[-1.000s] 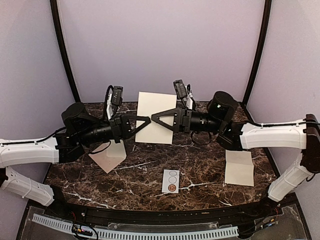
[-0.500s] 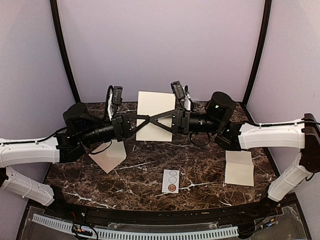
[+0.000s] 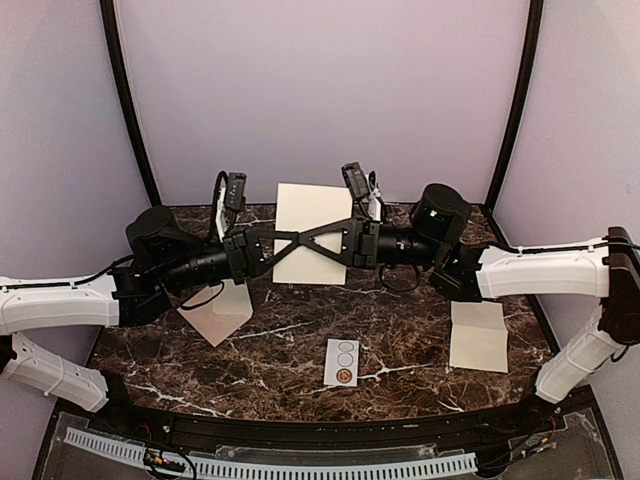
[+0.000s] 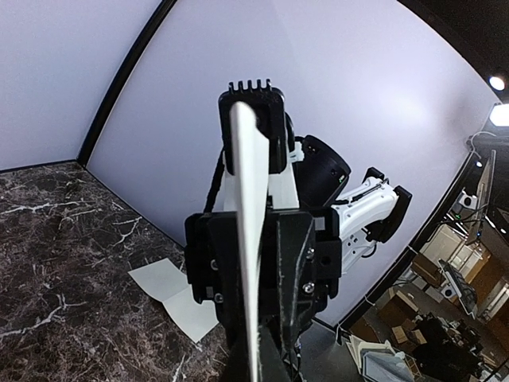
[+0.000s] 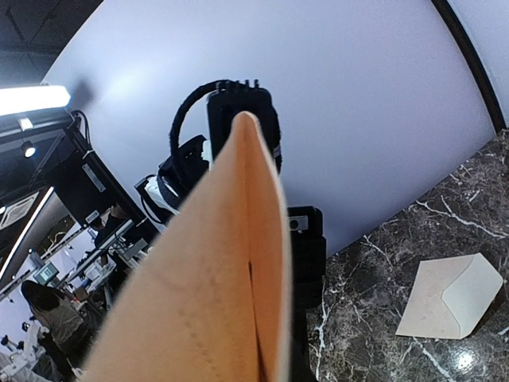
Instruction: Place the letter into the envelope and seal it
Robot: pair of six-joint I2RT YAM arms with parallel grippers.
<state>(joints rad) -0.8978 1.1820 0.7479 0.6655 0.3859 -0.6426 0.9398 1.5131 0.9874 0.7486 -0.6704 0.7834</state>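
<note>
Nearest the arms' bases, a small printed card lies on the marble table. Left of the card and a little farther back lies the envelope, its pointed flap showing. Right of the card rests a second creased cream paper. Beyond the card, raised off the table, a cream sheet stands upright; I take it for the letter. The left fingers are clamped on it from the left. The right fingers reach in from the other side, but I cannot tell whether they grip. The step looks like a mid-air handover or fold. Next, one arm must carry the sheet down to the envelope's mouth, left of the card.
</note>
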